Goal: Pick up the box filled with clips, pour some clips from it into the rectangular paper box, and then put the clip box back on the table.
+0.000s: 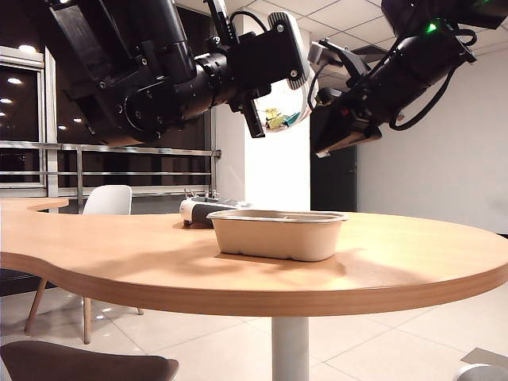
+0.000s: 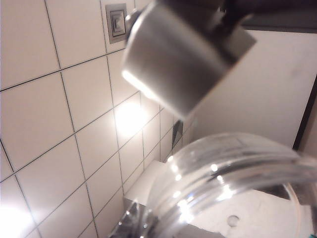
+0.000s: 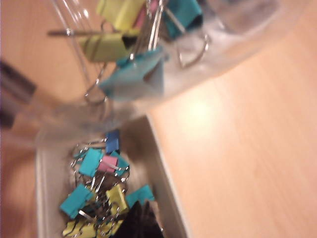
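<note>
paper box [image 1: 278, 235] on table [image 1: 397, 262] | clips [image 3: 101, 196] inside | clip box [image 1: 279, 117] above | device [image 1: 198, 211] behind

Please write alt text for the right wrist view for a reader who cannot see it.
A tilted round clear plastic jar holds colourful binder clips above a beige pulp tray already containing a pile of clips, on a light-wood table.

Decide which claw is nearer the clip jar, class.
Left. The left claw grips the clip jar above the paper tray; the right claw hangs shut just beside it.
</note>
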`<state>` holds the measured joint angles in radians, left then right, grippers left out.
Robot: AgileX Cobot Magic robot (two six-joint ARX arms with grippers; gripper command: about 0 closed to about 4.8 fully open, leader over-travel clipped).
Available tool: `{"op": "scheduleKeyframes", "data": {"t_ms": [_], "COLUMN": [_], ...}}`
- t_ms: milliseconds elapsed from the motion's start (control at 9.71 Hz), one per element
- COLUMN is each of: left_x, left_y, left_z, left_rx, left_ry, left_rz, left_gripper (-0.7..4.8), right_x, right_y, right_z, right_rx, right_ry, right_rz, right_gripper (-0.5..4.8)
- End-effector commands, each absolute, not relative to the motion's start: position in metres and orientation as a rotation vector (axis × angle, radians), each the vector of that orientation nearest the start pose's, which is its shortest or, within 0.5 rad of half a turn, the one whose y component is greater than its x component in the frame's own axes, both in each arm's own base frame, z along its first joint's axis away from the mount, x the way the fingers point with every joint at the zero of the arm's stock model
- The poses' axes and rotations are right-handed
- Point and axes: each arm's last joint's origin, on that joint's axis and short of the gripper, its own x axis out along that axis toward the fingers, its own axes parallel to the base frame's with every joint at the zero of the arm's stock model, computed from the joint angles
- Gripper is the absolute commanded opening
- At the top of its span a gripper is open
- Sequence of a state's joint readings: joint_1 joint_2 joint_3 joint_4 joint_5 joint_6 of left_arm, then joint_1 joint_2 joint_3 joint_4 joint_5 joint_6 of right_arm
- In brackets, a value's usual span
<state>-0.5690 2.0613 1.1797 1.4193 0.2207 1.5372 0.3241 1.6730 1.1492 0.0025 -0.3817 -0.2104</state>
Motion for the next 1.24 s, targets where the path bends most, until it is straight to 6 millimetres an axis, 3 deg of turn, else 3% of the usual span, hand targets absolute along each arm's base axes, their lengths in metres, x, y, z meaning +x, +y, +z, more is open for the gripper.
{"op": "scheduleKeyframes", "data": {"t_ms": [103,206,412,721,1030,1236], "left_x": [0.356,0.356,0.359,0.362,0.377,0.378], "left_y": [-0.236,-0.235,-0.233,-0.228,-0.22,-0.22], "left_z": [0.24,0.24,0.24,0.24,0.223,0.222], "left_rx": [1.256,1.175,0.892,0.612,0.186,0.175], "left_ry": [-1.027,-1.005,-0.871,-0.781,-0.447,-0.438], "left_rz": [-0.184,-0.225,-0.276,-0.358,-0.49,-0.493], "left_gripper": [-0.05,-0.05,-0.05,-0.05,-0.05,-0.05], "right_x": [0.354,0.355,0.355,0.352,0.352,0.352], "right_y": [0.131,0.133,0.129,0.131,0.129,0.129], "right_z": [0.268,0.276,0.266,0.262,0.26,0.26], "right_rx": [-0.186,-0.175,-0.161,-0.146,-0.145,-0.145], "right_ry": [0.26,0.172,0.297,0.345,0.358,0.359], "right_rz": [0.749,0.814,0.683,0.752,0.747,0.744], "right_gripper": [0.0,0.0,0.0,0.0,0.0,0.0]}}
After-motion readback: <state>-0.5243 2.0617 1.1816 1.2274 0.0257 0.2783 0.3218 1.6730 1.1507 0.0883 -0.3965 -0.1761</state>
